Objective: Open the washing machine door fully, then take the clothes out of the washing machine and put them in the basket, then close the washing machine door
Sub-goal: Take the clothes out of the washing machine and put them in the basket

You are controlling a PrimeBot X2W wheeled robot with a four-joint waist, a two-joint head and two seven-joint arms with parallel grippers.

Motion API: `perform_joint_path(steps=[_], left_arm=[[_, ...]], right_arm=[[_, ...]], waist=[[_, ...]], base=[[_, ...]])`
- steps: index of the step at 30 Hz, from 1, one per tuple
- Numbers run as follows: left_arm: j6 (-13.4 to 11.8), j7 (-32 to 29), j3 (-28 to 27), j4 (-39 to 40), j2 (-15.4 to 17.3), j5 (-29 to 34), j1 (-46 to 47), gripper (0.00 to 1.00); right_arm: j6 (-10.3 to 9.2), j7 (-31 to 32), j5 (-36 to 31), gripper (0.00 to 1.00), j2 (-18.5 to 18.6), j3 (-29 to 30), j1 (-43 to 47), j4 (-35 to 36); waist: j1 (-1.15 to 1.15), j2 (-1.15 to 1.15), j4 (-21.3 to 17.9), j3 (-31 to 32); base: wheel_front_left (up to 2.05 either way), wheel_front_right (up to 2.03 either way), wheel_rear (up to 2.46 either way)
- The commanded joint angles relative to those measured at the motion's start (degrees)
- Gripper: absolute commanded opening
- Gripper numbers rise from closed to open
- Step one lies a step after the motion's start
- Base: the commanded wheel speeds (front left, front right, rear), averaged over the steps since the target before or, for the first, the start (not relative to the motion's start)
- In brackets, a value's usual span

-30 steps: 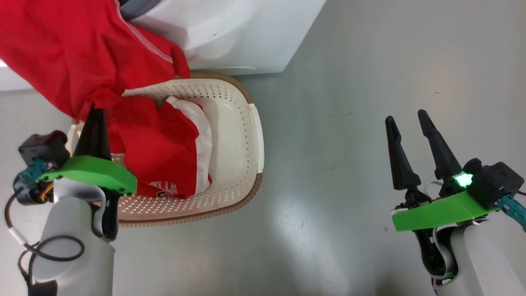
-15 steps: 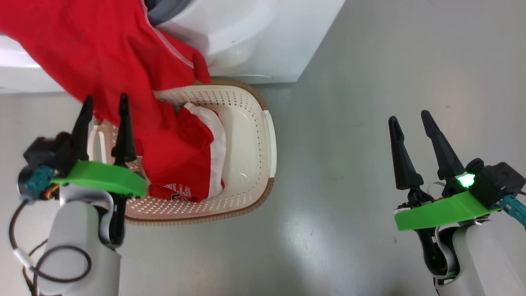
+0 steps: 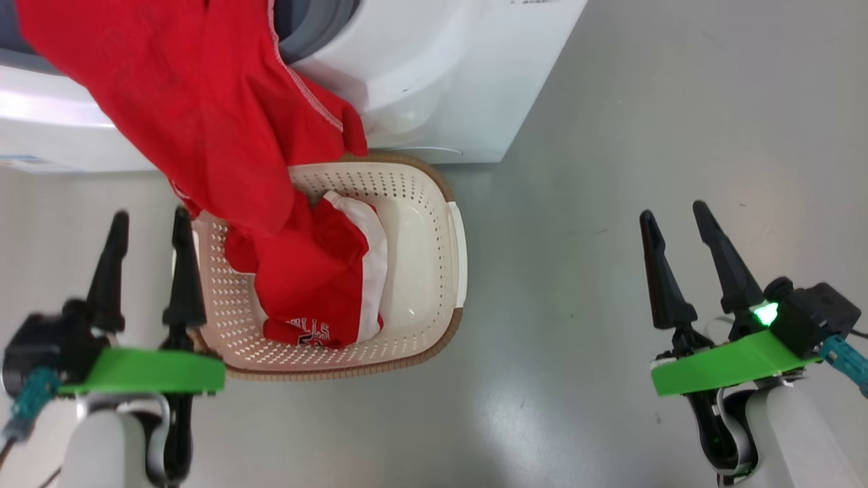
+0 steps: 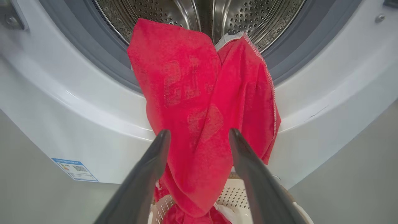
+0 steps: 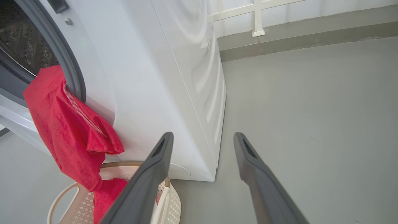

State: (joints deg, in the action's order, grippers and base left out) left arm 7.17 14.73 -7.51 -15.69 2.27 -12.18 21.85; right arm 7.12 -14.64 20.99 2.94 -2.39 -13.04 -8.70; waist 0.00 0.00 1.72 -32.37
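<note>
left pincer (image 3: 150, 218) is standing with its two dark fingers spread wide, gripping nothing, in the lower left of the head view, just beside the left wall of the small cream-white perforated plastic basket with a brown woven-look rim (image 3: 420, 264). right pincer (image 3: 671, 211) is likewise gaping wide and empty at the lower right, well apart from the work, over the grey floor (image 3: 610, 135). by my reading it is idling there to keep out of the way.

big white front-loading washing machine (image 3: 434, 68) is standing across the upper left and top centre of the head view, its mouth uncovered. a large bright red fabric garment with white stitched trim (image 3: 203, 102) is draping out of the perforated steel drum (image 4: 248, 18), over the grey rubber gasket (image 4: 93, 53) and down the white front, its lower end hanging into the basket. it is only half out. the upper end is lying in the drum and probably catching on the lip, which would be why it is hanging rather than dropping.

the basket is sitting on the floor just beside the machine's foot, under the mouth, placed, i judge, so that cloth falls in. inside it a second red garment with a white panel and a printed logo (image 3: 319, 291) is lying crumpled along the left and middle. the right part of the basket's floor is showing bare.

judgement: unloading is part way. the draped piece is needing another pull before the machine can be shut.
</note>
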Motion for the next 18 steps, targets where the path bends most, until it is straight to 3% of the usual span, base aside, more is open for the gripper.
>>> perform_joint_path(steps=[1, 8, 18], left_arm=[[0.3, 0.3, -1.8, 2.3, 1.2, -0.3, -2.4, 1.00], [0.3, 0.3, -2.2, 8.4, 0.9, -1.0, -7.2, 1.00], [0.3, 0.3, -1.5, 8.5, 0.7, -1.4, -5.9, 1.00]], right_arm=[[0.36, -0.4, -0.6, 1.00, -0.1, -1.1, 1.6, 1.0], [0.36, -0.4, -0.6, 1.00, -0.1, -1.2, 2.2, 1.0], [0.36, -0.4, -0.5, 1.00, -0.1, -1.4, 2.2, 1.1]], waist=[[0.00, 0.00, 0.0, 0.3], [0.00, 0.00, 0.0, 0.7], [0.00, 0.00, -0.1, 0.7]], base=[[0.00, 0.00, 0.00], [0.00, 0.00, 0.00], [0.00, 0.00, 0.00]])
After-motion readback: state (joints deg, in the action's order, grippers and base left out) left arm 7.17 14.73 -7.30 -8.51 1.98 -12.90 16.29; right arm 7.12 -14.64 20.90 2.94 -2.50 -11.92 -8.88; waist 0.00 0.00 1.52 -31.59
